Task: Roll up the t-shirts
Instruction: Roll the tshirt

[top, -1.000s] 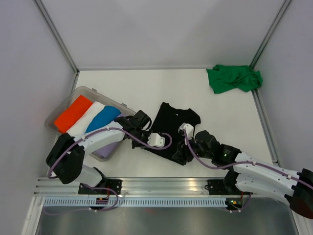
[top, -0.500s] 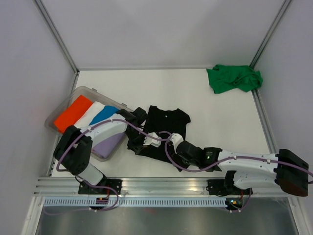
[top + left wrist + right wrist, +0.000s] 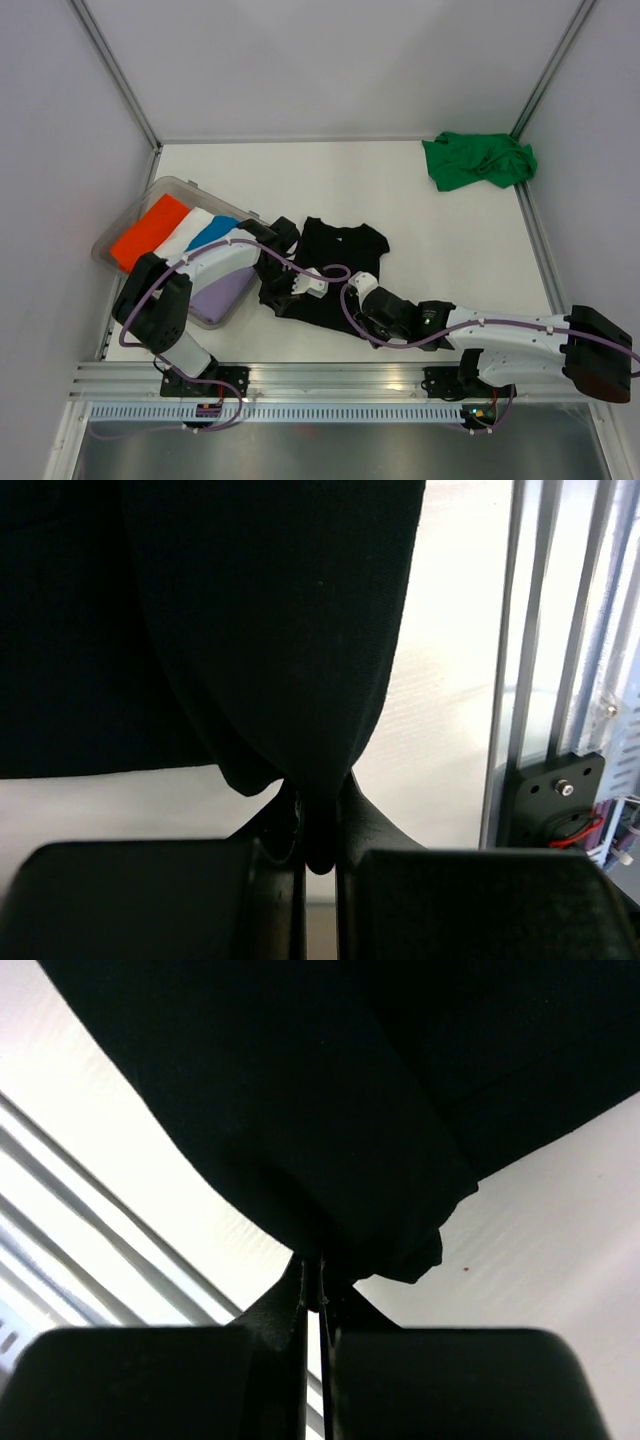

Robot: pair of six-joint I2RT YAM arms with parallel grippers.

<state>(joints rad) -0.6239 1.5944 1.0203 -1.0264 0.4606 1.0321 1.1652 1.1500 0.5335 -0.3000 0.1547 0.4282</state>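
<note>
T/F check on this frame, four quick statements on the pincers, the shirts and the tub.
1. The left pincer and the right pincer are each shut on the black cloth t-shirt. True.
2. The bright green cloth t-shirt sits rolled inside the clear plastic tub. False: it lies crumpled on the white table at the far right corner, outside the tub.
3. The tub holds an orange rolled shirt, a white rolled shirt and a blue rolled shirt. True.
4. The black t-shirt is a finished roll. False: it lies mostly spread out, with its near edge pinched.
</note>
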